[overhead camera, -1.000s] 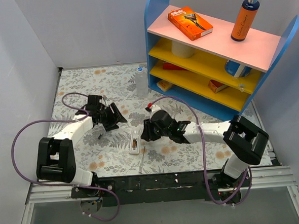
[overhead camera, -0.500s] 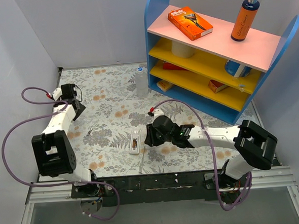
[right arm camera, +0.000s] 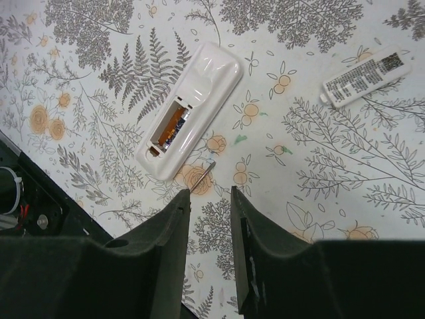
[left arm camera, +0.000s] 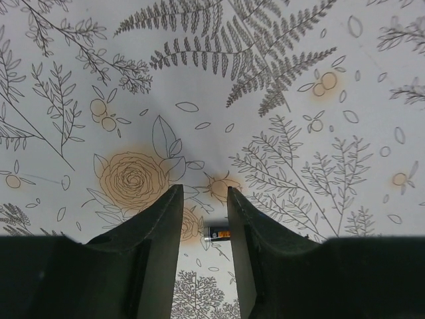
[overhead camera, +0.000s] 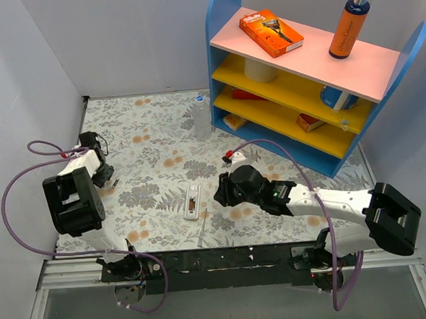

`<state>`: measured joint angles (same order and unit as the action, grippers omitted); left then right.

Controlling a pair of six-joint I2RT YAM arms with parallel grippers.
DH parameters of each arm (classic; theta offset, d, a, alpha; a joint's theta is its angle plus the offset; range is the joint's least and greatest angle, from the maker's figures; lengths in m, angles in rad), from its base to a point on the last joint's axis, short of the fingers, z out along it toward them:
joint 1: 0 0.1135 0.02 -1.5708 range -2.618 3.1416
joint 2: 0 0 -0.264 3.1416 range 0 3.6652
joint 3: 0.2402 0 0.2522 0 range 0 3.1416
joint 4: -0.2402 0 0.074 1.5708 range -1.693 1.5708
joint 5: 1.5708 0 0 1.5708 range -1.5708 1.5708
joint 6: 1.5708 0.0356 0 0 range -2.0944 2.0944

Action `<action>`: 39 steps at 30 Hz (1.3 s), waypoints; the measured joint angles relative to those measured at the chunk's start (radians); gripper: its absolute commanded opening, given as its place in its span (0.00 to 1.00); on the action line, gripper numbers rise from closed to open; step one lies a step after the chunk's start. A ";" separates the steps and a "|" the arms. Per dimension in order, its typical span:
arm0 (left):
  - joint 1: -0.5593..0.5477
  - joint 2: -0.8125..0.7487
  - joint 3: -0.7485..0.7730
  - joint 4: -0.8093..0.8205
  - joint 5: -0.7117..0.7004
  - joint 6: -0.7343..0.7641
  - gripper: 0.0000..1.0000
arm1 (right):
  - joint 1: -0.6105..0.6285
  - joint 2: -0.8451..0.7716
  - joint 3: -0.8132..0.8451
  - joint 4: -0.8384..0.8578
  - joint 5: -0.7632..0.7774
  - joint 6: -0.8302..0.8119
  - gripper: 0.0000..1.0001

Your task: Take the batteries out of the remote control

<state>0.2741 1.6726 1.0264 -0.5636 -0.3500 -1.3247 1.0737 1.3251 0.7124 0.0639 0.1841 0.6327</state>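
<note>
The cloth (overhead camera: 161,134) is white, printed with grey ferns and small orange flowers. The remote (right arm camera: 192,111) is white with an orange-brown recess. The loose battery (left arm camera: 219,232) is dark with an orange band. The shelf (overhead camera: 219,29) has blue sides, a pink top and yellow boards (an orange box (overhead camera: 270,33) lies on the pink). The pump bottle (overhead camera: 348,32) is orange with a dark blue neck. The arms (overhead camera: 339,204) are white and black.
</note>
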 measured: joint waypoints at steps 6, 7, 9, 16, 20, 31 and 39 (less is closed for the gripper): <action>0.012 0.041 -0.009 0.010 0.031 0.001 0.31 | 0.000 -0.064 -0.033 -0.003 0.040 -0.017 0.37; 0.013 0.042 -0.009 0.012 0.037 0.002 0.31 | 0.000 -0.068 -0.039 -0.003 0.044 -0.017 0.38; 0.015 0.042 -0.009 0.014 0.047 0.004 0.30 | 0.000 -0.069 -0.047 -0.002 0.047 -0.017 0.41; 0.020 0.042 -0.010 0.019 0.078 0.011 0.30 | 0.000 -0.064 -0.055 -0.011 0.046 0.021 0.46; 0.023 0.034 -0.018 0.027 0.095 0.012 0.30 | 0.010 -0.046 -0.060 -0.007 0.047 0.073 0.58; 0.023 -0.106 -0.031 0.013 0.208 0.016 0.43 | 0.190 0.138 -0.029 -0.062 0.176 0.344 0.61; 0.009 -0.309 -0.092 0.057 0.406 0.026 0.55 | 0.306 0.337 0.218 -0.217 0.280 0.468 0.57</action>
<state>0.2829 1.3636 0.9340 -0.5068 0.0555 -1.2991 1.3796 1.6623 0.9302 -0.1532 0.4644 1.1007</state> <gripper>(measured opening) 0.524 0.598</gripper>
